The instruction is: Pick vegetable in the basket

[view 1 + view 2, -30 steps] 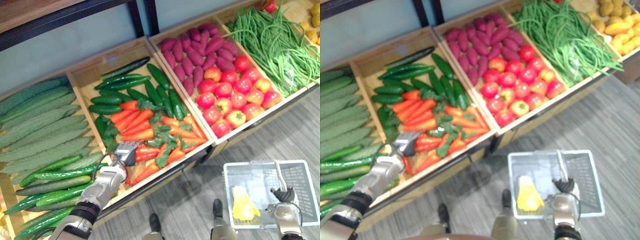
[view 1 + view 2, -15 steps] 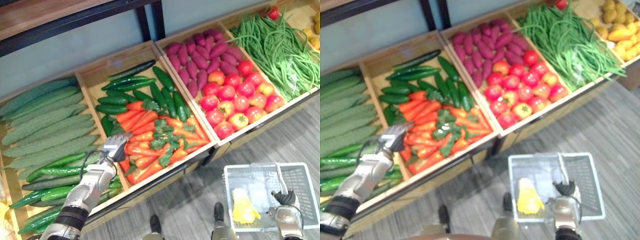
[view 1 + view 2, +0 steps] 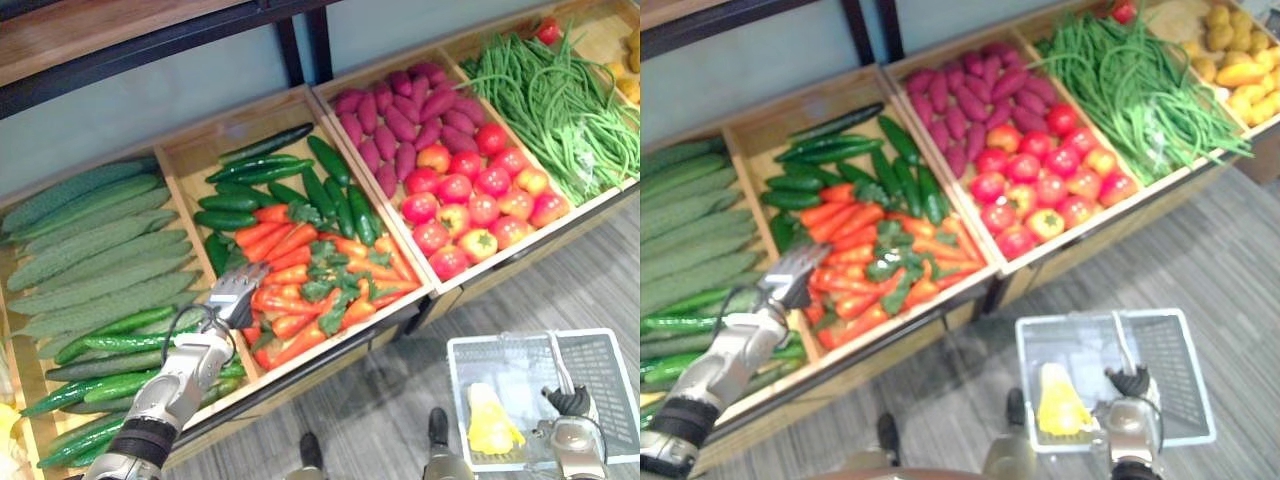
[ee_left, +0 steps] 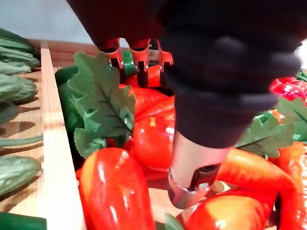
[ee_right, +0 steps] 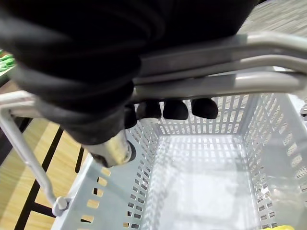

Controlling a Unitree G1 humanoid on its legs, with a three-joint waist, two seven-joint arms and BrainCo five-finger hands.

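Left hand [image 3: 234, 296] hangs low over the near-left edge of the carrots [image 3: 300, 268], empty, its fingers [image 4: 138, 56] straight and the thumb [image 4: 192, 184] held apart from them, so the grip is wide and closed on nothing. The vegetable I am after lies in the middle wooden crate [image 3: 185, 155], carrots heaped in front and dark cucumbers [image 3: 240, 190] behind; none is in my hand yet. As I judge it, the step is the reach and grasp, and doing it well means choosing one carrot, not the pile. From my wrist, the fat carrot [image 4: 112, 191] just beside the wooden divider [image 4: 52, 139] looks the freest, since nothing rests on it, while those further in lie tangled under green leaves [image 4: 103, 103]. I would bring the fingers down one side of it and the thumb down the other, across its thick middle, so it cannot pivot or slide out, and stay off the divider so no fingertip catches the wood. Leaves caught in the grip could drag a neighbour up, so I would lift slowly and straight. My right hand [image 3: 572, 403] is curled round the handle [image 5: 230, 57] of the grey basket [image 3: 612, 345], which hangs above the floor with a yellow item [image 3: 490, 420] inside.
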